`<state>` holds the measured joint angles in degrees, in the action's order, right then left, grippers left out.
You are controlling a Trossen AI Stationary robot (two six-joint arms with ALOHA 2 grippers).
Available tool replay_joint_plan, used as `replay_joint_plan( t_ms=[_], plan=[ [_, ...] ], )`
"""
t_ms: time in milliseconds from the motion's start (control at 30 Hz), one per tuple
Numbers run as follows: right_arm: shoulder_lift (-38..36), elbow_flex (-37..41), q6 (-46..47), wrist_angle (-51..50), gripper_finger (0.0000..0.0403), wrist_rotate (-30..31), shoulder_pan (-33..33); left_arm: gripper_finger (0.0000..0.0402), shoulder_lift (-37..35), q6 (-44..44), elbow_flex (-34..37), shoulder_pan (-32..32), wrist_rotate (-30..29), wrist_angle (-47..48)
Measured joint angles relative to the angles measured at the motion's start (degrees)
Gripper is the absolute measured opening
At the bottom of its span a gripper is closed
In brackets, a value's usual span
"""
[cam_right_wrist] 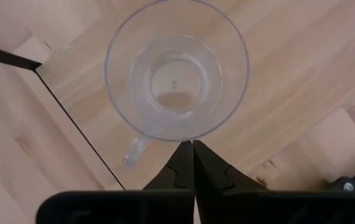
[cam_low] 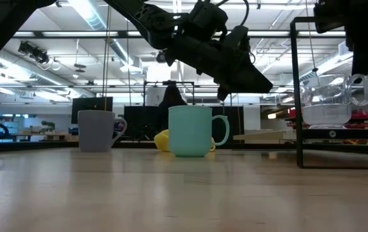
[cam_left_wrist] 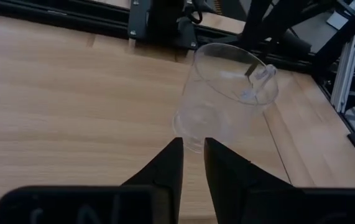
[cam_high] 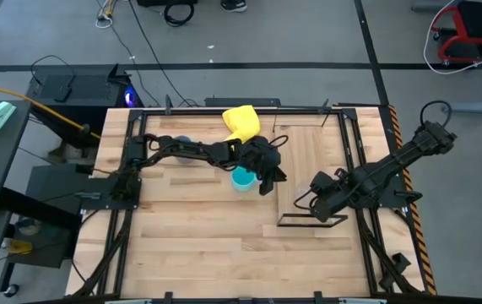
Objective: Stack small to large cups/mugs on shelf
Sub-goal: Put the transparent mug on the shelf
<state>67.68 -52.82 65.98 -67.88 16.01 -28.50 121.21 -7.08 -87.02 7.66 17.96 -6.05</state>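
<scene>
**High view first: glass cup on shelf, cyan mug next in line**

High view: left gripper [cam_high: 268, 173] hangs just beside the cyan mug [cam_high: 242, 179], arm stretched across the table from the left edge. Right gripper [cam_high: 318, 196] sits over the shelf [cam_high: 312, 221]. A yellow cloth [cam_high: 242, 122] lies near the far edge.

Low view: cyan mug upright on the tabletop, handle toward the shelf; grey-blue mug [cam_low: 98, 131] upright, well apart from it. The glass cup [cam_low: 329, 103] stands raised on the shelf.

Left wrist view: fingers [cam_left_wrist: 168, 171] narrowly parted, holding nothing; the glass cup lies ahead.

Right wrist view: fingers [cam_right_wrist: 180, 163] pressed together at the cup's rim; whether they pinch the rim cannot be told.

Judgement: the left arm is nearer the cyan mug, which lies just below and beside its gripper.
</scene>
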Motion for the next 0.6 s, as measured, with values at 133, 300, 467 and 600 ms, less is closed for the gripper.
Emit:
replay_joint_plan(
  t_ms=[133, 300, 467, 600],
  plan=[
    [0.00, 0.00, -1.26, 0.36, 0.0000, -0.02, 1.40, 0.0077, 0.00, -0.07, 0.00, -0.12, -0.07, -0.17],
    [0.00, 0.00, -2.27, 0.37, 0.0000, 0.00, 2.91, 0.0075, 0.00, -0.18, 0.00, -0.48, -0.09, -0.24],
    [0.00, 0.00, -4.20, 0.37, 0.0000, 0.10, 5.06, 0.0074, 0.00, -0.16, 0.00, -1.26, -0.11, -0.21],
    [0.00, 0.00, -6.52, 0.41, 0.0000, 1.16, 7.56, 0.0076, 0.00, -0.17, 0.00, -1.84, -0.11, -0.19]
  ],
)
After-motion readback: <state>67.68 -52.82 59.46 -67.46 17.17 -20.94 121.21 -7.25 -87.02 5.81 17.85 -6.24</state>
